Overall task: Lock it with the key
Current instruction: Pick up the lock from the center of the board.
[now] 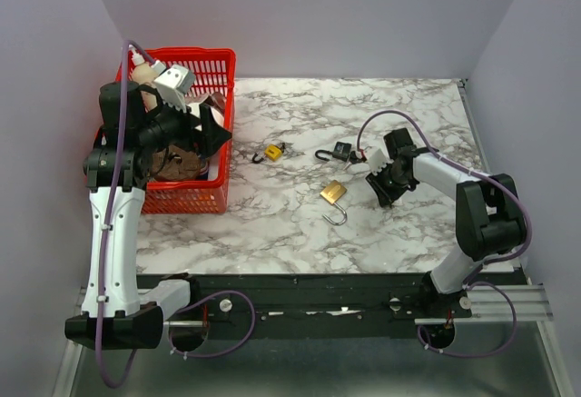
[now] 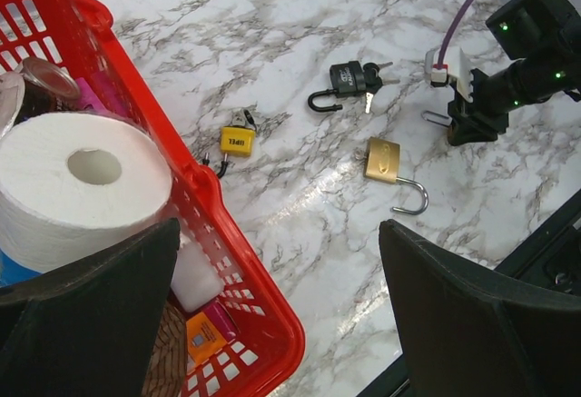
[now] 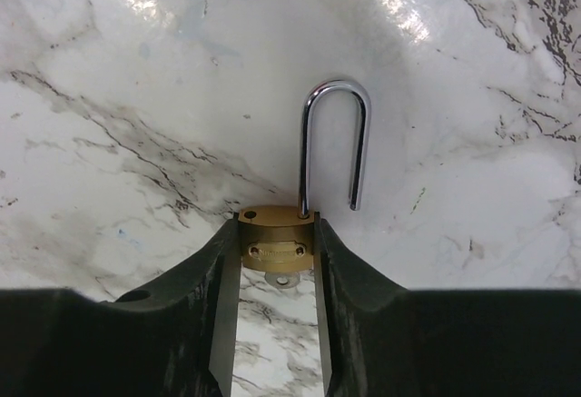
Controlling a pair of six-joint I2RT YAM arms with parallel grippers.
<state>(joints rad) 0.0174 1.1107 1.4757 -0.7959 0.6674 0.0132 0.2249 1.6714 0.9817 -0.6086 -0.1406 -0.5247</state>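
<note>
In the right wrist view my right gripper (image 3: pixel 277 233) is shut on a small brass padlock (image 3: pixel 277 241); its fingers press both sides of the body. The chrome shackle (image 3: pixel 334 97) is swung open and lies on the marble. A silver key head (image 3: pixel 283 280) pokes out under the body. From above, the right gripper (image 1: pixel 381 179) sits low at the table's right. A larger brass padlock (image 1: pixel 333 193), a black padlock with keys (image 1: pixel 340 152) and a yellow padlock (image 1: pixel 274 152) lie open nearby. My left gripper (image 1: pixel 213 129) hangs open over the basket's edge.
A red basket (image 2: pixel 213 224) at the left holds a toilet roll (image 2: pixel 86 188), packets and other clutter. The marble table (image 1: pixel 300 233) ends at a black rail near the arm bases. Grey walls close in the back and sides.
</note>
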